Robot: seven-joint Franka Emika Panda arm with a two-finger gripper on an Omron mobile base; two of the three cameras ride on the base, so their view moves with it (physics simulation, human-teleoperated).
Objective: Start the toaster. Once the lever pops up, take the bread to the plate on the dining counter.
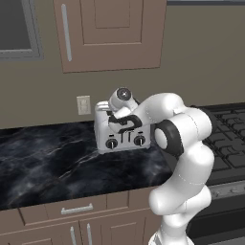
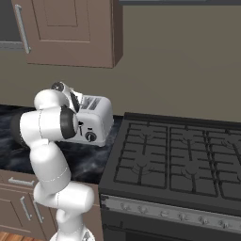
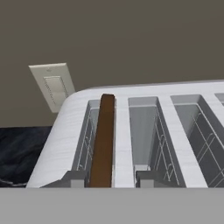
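Note:
The silver-white toaster [image 1: 123, 139] [image 2: 98, 121] stands on a black marble countertop [image 1: 52, 162] against the wall. In the hand view I look down into its slots [image 3: 144, 131]. The bread [image 3: 104, 140], a dark brown slice, stands on edge in the leftmost slot and sticks up a little above the rim. My gripper [image 3: 111, 178] [image 1: 123, 123] hangs just over the toaster's top, open a little, with one fingertip [image 3: 73, 177] on each side of the slice. The right one is clearly apart from the bread. The plate and the dining counter are out of view.
A black gas stove [image 2: 179, 155] [image 1: 228, 131] adjoins the counter to the toaster's right. A light switch [image 1: 83, 105] [image 3: 51, 85] sits behind the toaster on the left. Brown wall cabinets [image 1: 110, 33] hang overhead, and drawers [image 1: 76, 209] run below.

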